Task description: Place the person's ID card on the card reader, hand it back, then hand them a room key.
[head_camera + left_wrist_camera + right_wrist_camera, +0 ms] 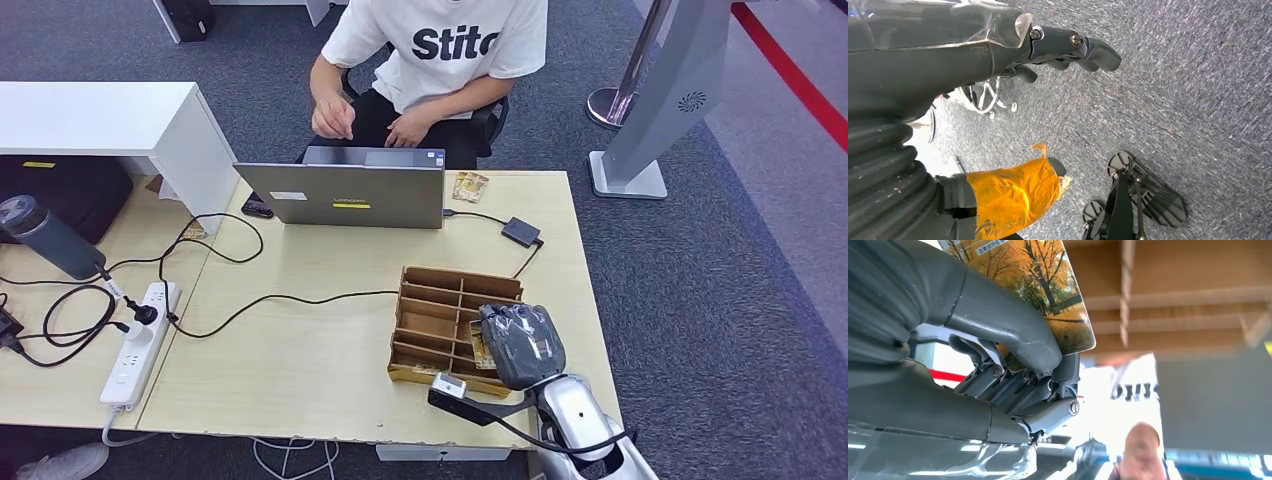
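Right hand (1013, 365) pinching a card (1048, 295) over the wooden tray (440, 300), left hand (998, 65) hanging empty, fingers loosely curled, above carpet (1173, 90), person (440, 60) at laptop (345, 195).

An office or reception-style workspace is indicated: grey carpet (700, 300) is laid throughout, 2 light wooden desks (300, 350) are pushed together, a laptop (345, 195) is used by a seated person (430, 60), and a power strip (135, 345) is trailed with cables.
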